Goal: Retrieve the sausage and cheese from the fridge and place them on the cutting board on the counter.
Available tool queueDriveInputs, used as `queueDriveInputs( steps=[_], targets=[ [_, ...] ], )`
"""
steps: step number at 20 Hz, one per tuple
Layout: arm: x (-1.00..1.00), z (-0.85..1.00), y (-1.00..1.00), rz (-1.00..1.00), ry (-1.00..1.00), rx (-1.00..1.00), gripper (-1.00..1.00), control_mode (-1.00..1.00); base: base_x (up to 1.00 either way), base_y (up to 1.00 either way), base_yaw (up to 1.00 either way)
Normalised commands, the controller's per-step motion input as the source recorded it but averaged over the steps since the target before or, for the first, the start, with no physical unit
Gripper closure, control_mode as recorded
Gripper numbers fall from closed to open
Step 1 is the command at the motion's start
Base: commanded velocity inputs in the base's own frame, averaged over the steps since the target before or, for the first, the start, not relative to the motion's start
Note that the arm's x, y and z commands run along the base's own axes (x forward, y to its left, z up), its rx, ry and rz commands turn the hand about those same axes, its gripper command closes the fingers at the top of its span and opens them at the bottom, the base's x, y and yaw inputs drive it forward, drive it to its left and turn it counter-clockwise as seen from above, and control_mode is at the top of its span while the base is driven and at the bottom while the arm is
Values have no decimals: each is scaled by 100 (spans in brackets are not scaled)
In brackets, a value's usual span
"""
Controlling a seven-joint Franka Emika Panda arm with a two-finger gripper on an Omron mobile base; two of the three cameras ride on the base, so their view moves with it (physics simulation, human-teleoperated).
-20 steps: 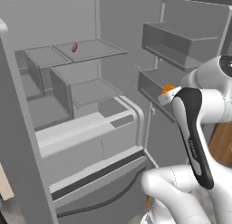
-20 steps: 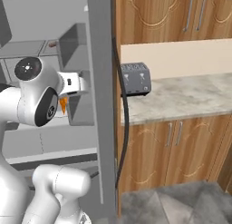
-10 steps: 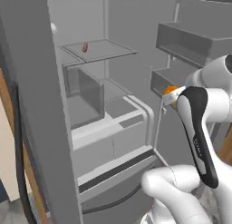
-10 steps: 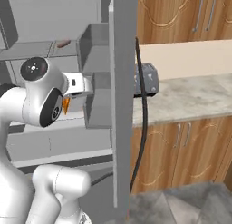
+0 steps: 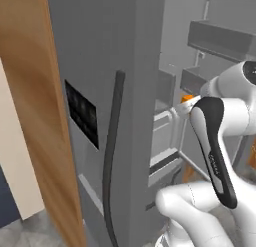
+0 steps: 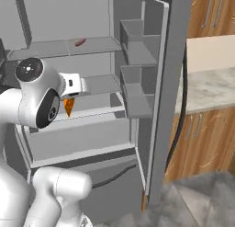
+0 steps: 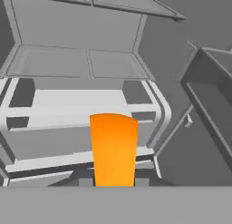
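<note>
Base swung since earlier; cheese [image 6: 68, 106] in gripper [image 6: 69, 102], sausage [image 6: 80, 41] on fridge [image 6: 137, 79] shelf.

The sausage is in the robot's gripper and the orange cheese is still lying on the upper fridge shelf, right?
Swapped. The right base view shows the gripper shut on the cheese, with the sausage lying on the upper shelf of the fridge.
</note>
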Motion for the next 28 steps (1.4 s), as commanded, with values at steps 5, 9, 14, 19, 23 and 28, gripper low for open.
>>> queueDriveInputs(
  steps=[5, 9, 14, 19, 23, 28],
  targets=[
    [0, 0, 0, 0, 0, 0, 100, 100, -66, 0, -80],
    [0, 0, 0, 0, 0, 0, 100, 100, -58, 0, -83],
    [0, 0, 0, 0, 0, 0, 100, 100, -49, 0, -85],
    [0, 0, 0, 0, 0, 0, 100, 100, -26, 0, -90],
    [0, 0, 0, 0, 0, 0, 100, 100, -1, -15, -86],
    [0, 0, 0, 0, 0, 0, 100, 100, 71, -9, -49]
  ],
)
